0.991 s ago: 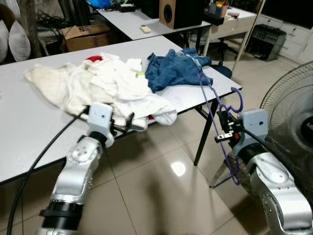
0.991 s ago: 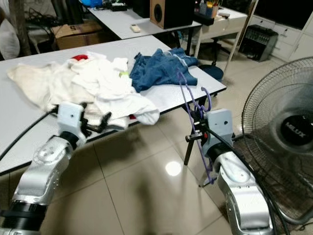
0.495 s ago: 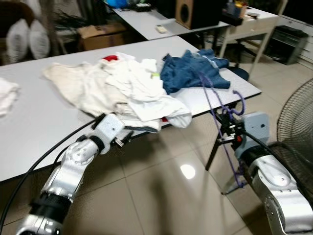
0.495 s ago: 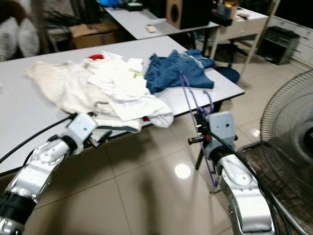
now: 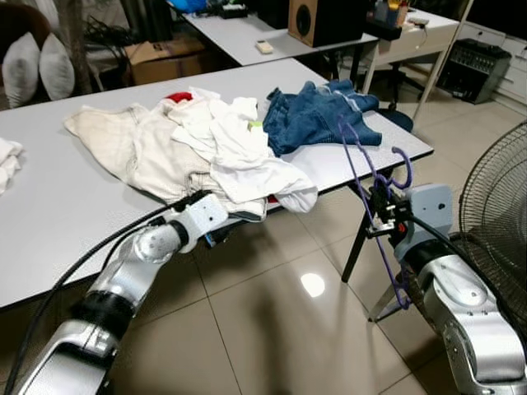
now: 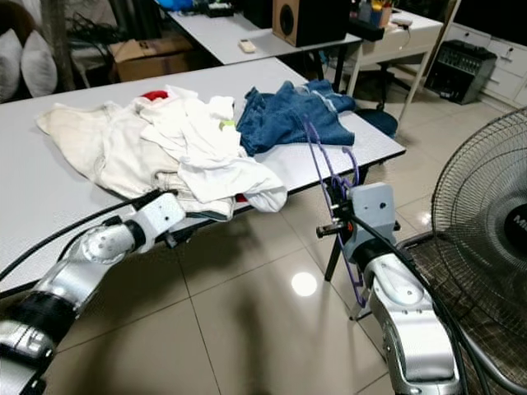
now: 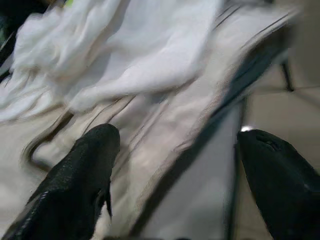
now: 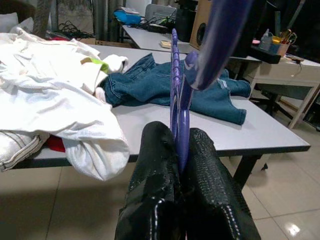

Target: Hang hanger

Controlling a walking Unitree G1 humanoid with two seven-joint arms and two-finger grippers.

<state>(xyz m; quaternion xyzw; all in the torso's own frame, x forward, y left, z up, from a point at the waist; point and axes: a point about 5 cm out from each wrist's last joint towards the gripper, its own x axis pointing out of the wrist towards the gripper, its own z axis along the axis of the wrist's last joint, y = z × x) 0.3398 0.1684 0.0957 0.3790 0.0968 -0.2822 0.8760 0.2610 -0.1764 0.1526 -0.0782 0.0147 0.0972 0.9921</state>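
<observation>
gripping purple hanger (image 5: 368, 183) in right gripper (image 5: 380, 216), left gripper (image 7: 175, 180) fingers spread

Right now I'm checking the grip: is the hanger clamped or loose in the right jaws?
Clamped. The right gripper is shut on the hanger, its purple bar pinched between both fingers.

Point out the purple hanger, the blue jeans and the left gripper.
purple hanger (image 5: 359, 169): left eye view, on its upper shaft.
blue jeans (image 5: 313, 119): left eye view, middle of the denim.
left gripper (image 7: 177, 165): left wrist view, midway between its fingertips.
</observation>
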